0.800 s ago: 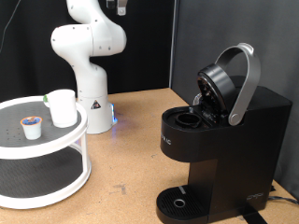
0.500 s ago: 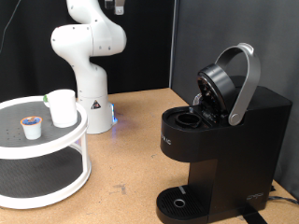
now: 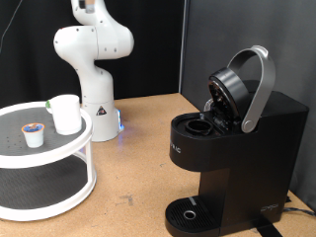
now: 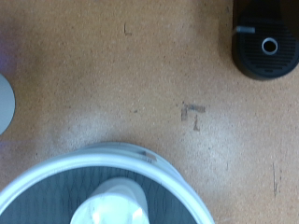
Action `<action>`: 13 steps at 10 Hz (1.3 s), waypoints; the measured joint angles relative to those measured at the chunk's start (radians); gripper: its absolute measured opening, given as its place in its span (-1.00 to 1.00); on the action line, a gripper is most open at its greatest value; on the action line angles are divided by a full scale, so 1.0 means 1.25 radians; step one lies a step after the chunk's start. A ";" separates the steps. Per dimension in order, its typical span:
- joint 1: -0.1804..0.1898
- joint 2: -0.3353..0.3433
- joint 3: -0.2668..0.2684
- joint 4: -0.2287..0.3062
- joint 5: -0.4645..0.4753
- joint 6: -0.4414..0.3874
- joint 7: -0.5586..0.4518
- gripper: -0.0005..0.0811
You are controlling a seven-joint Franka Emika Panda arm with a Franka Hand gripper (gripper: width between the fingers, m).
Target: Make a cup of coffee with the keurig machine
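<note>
The white cup (image 3: pixel 65 114) stands on the top shelf of a round white two-tier stand (image 3: pixel 59 163) at the exterior view's left. A small white pod with a blue and orange top (image 3: pixel 34 133) stands beside it. The black keurig machine (image 3: pixel 247 148) stands at the right with its silver-handled lid (image 3: pixel 247 84) raised and its pod chamber open. Its round drip tray (image 3: pixel 188 214) has nothing on it. A small part of the gripper shows at the exterior view's top edge. The wrist view looks down from high up on the cup (image 4: pixel 114 201), the stand's rim (image 4: pixel 56 168) and the machine's drip tray (image 4: pixel 267 45).
The white robot arm base (image 3: pixel 94 59) stands behind the stand, and the arm runs out of the exterior view's top. Brown tabletop (image 3: pixel 138 158) lies between the stand and the machine. A black backdrop stands behind.
The dark part of the hand that showed at the exterior view's top edge has moved to the left. Cup, pod and machine have not moved.
</note>
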 joint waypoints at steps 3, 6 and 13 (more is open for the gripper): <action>-0.014 -0.011 -0.033 0.000 -0.011 -0.001 -0.024 0.98; -0.028 -0.012 -0.056 -0.004 -0.054 0.005 -0.045 0.98; -0.067 -0.013 -0.192 0.024 -0.126 -0.006 -0.147 0.98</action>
